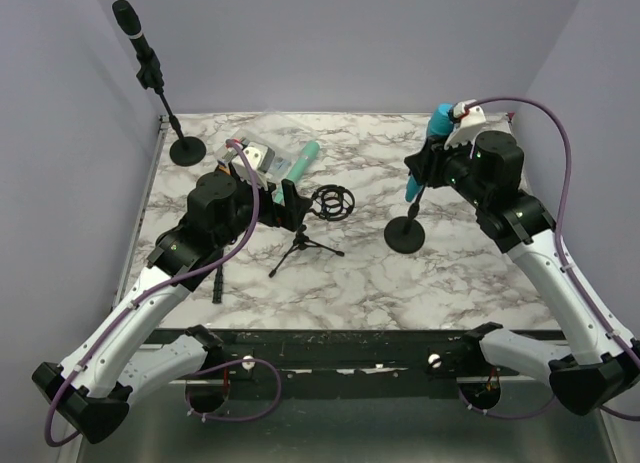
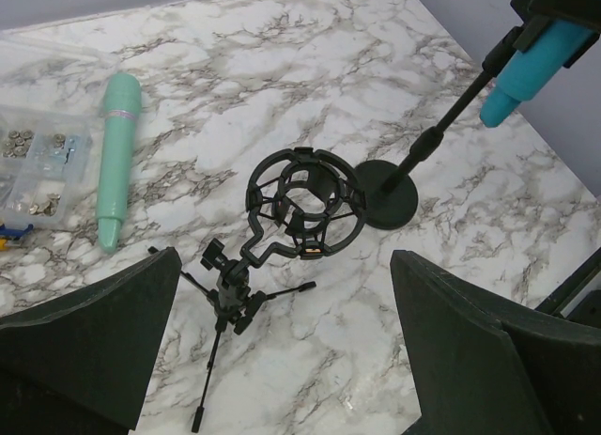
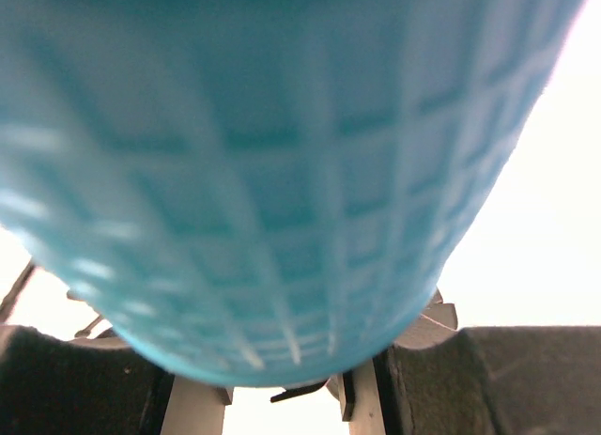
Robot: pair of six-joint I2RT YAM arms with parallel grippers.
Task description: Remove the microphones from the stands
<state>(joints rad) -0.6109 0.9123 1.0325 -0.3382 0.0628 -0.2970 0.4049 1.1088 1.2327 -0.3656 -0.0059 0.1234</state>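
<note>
Blue microphone [image 1: 438, 123] sits at the top of its thin black stand [image 1: 405, 235], on the right side of the marble table [image 1: 450, 283]. The right gripper [image 1: 428, 165] looks closed partway around the microphone's body, with a finger on each side.

Things could go wrong from here. The stand has only a small round foot. If the arm pulls sideways or too fast, I think the whole stand could lift up or tip over with the microphone stuck in it. The microphone is round and smooth, so it could also slip out of the fingers and drop onto the table. Nothing is holding the stand down. The left gripper [image 1: 263, 183] is wide open with nothing in it, hanging over the round black shock mount on its little tripod [image 2: 302, 205], well apart from the stand. If the stand falls that way, it could knock into the tripod.

The microphone is bright blue. Its head is a rounded cage with a grid of little squares, and it fills the right wrist view. The body gets thinner toward the bottom end. It leans, with the head up and away from the arms.

A mint green microphone [image 2: 117, 153] lies flat on the table next to a clear box of small parts [image 2: 38, 163].
</note>
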